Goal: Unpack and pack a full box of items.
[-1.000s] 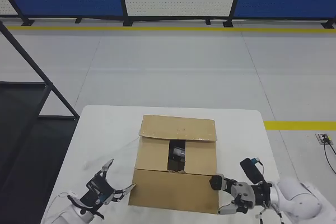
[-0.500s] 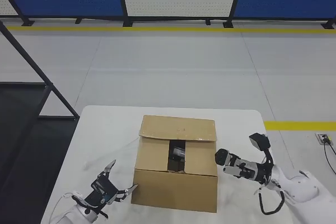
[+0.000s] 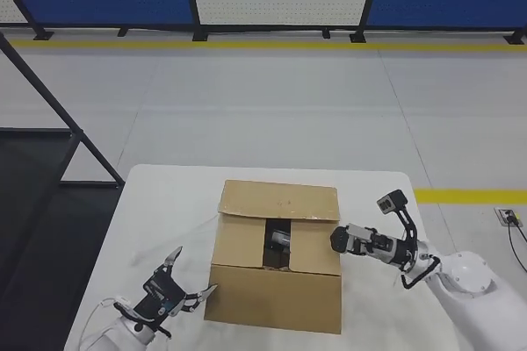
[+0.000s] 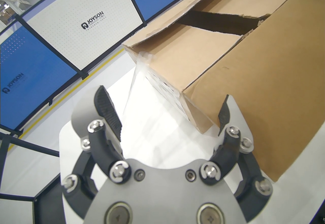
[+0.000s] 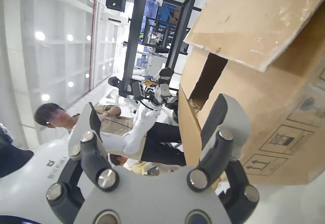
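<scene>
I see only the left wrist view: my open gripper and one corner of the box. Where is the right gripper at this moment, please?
Observer: In the top view, the right gripper is beside the box, on its right side, level with its top.
Operator: Is it open or shut?
Observer: Open. The right wrist view shows its fingers apart, one of them in front of the box wall. I cannot tell if it touches.
Operator: Is something inside the box? For me it is only dark there.
Observer: Yes. Through the top opening, the top view shows a pale item among dark ones.
</scene>
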{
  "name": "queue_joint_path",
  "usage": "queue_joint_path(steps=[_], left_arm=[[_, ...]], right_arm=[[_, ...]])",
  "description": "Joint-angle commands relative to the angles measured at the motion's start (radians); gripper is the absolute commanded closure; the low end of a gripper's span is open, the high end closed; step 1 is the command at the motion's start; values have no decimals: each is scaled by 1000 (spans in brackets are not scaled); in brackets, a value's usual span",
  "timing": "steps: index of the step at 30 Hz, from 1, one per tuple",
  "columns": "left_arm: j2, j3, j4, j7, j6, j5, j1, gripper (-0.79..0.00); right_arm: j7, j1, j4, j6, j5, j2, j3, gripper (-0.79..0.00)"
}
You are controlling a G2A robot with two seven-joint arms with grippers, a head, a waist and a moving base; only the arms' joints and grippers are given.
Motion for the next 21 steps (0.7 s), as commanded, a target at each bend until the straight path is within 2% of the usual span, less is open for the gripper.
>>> queue_joint_path(steps=[1,6,12,21], left_arm=[[1,1,3,0,1,0,-3,-785],[3,-1,5,4,0,-1,-6,-785],[5,-3,3,7,2,-4,-5,-785],[9,-3,4,5,1,-8,-10,-785]], right_arm=[[32,19,26,30,12,-6,-6,-785],[19,71,74,96,-22,-27,-37,-785],[14,117,143,118,-8,-54,-62,-785],[-6,181,192,48,-8,-95,-83,-785]])
